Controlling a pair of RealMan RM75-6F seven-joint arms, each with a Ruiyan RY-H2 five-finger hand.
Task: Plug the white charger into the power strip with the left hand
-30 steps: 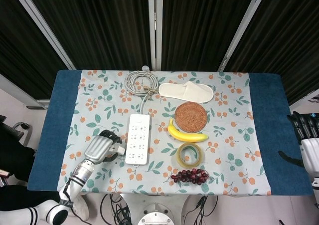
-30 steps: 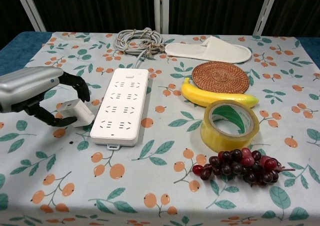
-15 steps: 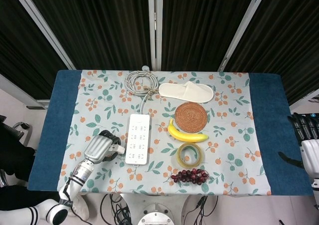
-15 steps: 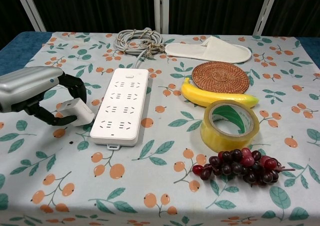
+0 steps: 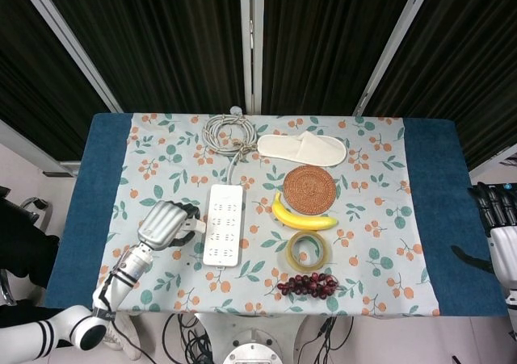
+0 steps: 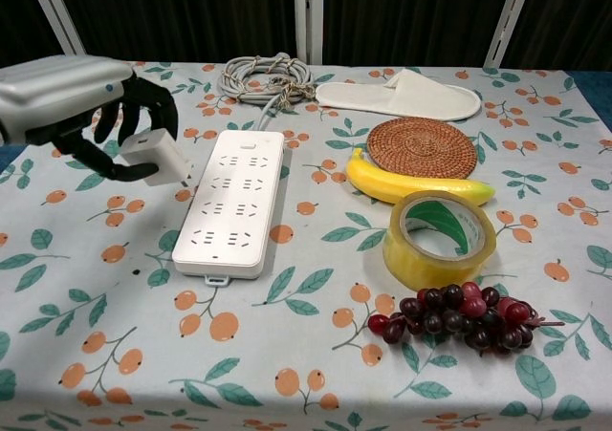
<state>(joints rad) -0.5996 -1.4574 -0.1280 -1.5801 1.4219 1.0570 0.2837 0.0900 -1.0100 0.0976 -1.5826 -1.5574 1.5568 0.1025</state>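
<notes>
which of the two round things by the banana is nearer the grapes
The yellowish roll of clear tape: it sits right behind the dark red grape bunch, in front of the yellow banana. The brown woven round coaster lies beyond the banana, farther away.

One white charger (image 6: 161, 156), one power strip (image 6: 232, 202), one coiled cable (image 6: 265, 75), one slipper (image 6: 399, 96), one woven coaster (image 6: 422, 147), one banana (image 6: 411, 184), one tape roll (image 6: 438, 239), one grape bunch (image 6: 466, 317).

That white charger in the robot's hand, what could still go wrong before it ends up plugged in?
The left hand holds the white charger only by its fingertips, off to the side of the power strip, so it might slip or twist on the way. The prongs cannot be seen, so they may not line up with a socket. The strip lies loose on the cloth and could slide when pressed.
</notes>
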